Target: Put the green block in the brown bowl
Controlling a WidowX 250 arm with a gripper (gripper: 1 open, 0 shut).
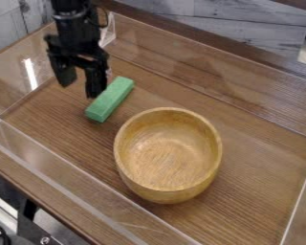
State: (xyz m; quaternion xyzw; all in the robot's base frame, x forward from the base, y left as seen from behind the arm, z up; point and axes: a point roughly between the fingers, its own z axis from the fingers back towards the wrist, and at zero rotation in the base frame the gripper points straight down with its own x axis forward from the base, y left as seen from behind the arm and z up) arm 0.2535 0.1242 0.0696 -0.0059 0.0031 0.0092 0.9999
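Black gripper (76,80) wide open, fingers apart and pointing downward.

The black metal end effector (76,78) is fairly sharp, its fingertips clear enough to trace, and it hides part of the bench's surface behind it. The brown wooden bench (251,86) runs out of frame, and at its left edge the dark cables (5,234) are cut off by the lower-left corner of the view.

Wood tabletop (264,81) – visible grain, lt. sheen.
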